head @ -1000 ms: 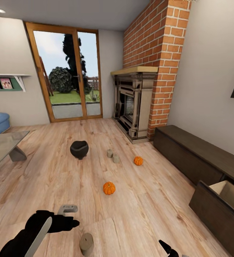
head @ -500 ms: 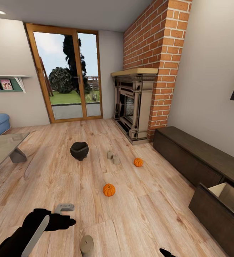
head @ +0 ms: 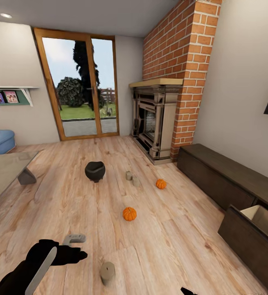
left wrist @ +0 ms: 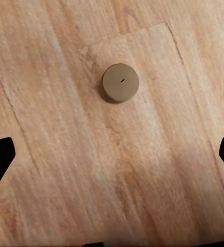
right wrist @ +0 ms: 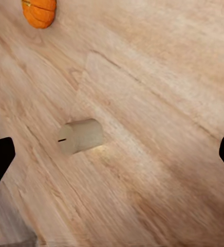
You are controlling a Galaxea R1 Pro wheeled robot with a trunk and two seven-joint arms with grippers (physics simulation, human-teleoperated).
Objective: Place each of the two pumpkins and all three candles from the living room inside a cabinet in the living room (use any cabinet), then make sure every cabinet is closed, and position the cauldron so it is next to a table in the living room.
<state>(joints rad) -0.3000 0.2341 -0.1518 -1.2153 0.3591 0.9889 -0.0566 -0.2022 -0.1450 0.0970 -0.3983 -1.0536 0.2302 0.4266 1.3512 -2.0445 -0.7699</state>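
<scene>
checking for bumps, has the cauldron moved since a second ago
No. The cauldron sits the same way from the two far candles; the whole view shifted, so the camera moved.

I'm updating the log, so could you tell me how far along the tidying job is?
Done: one cabinet drawer stands open. In hand: nothing; the left gripper hovers open over the nearest candle. Left: both pumpkins, three candles and the cauldron remain on the floor.
</scene>
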